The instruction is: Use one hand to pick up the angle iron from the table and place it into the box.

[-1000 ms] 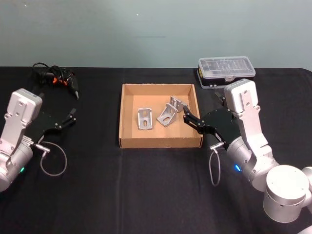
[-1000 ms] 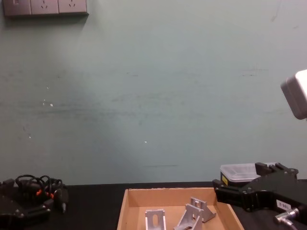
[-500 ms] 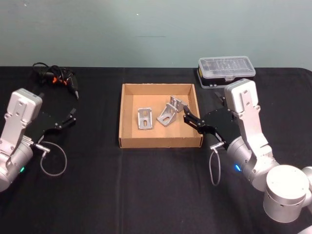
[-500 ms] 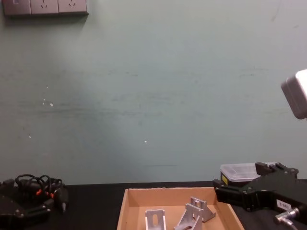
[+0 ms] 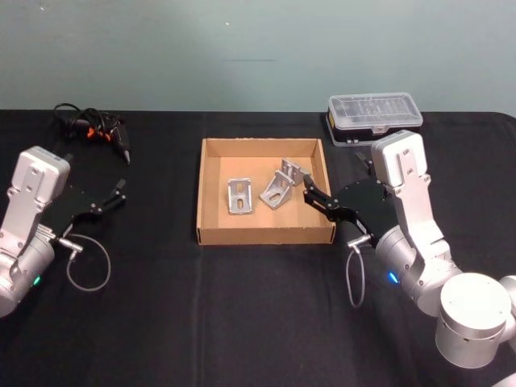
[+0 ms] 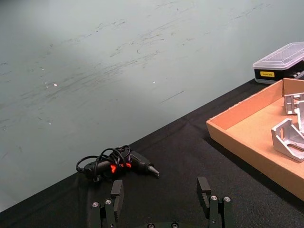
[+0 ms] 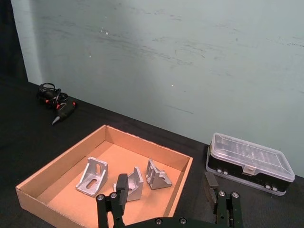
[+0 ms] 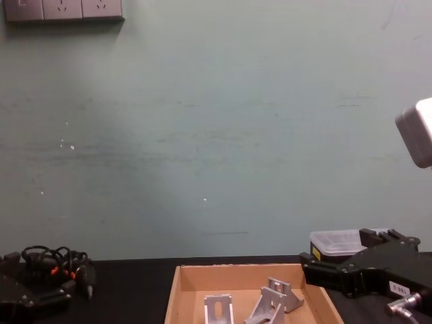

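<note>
Right, your three silver angle irons sit inside the shallow tan cardboard box point(image 5: 211, 193) at the middle of the black bench point(image 5: 242, 306): a flat-lying one point(image 5: 239, 196) on the left, a middle one point(image 5: 276, 192) tilted just beside it, and a third point(image 5: 294, 172) toward the far right corner, close against the middle one. Your right claw point(image 5: 317, 198) hangs over the box's right wall, fingers spread wide and holding nothing, tips near the third bracket. Beyond that arm, a black plastic case with a clear lid point(image 5: 375, 118) rests on the bench. Over on the left, your left claw point(image 5: 119, 193) stays well apart from the box, also spread wide and empty. Behind it lies a black tool with a coiled cable and orange marks point(image 5: 93, 131).
</note>
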Tool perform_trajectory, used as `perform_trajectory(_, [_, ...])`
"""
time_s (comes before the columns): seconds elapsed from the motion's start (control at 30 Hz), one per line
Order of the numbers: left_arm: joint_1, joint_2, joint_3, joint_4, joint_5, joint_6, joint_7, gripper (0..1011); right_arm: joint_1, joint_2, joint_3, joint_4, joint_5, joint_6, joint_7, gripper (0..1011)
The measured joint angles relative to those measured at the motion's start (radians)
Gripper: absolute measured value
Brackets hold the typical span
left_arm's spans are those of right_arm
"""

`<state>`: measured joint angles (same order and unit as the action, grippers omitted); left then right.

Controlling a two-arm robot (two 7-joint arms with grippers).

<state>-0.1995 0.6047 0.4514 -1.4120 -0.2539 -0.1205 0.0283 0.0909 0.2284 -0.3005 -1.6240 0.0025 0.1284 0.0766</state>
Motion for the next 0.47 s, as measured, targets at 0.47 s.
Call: perform_trajectory(0.47, [0.0,0.0,0.0,0.0,0.0,0.0,0.0,1011,0.0,0.0,0.0,0.0,0.0,0.0,0.0,1003])
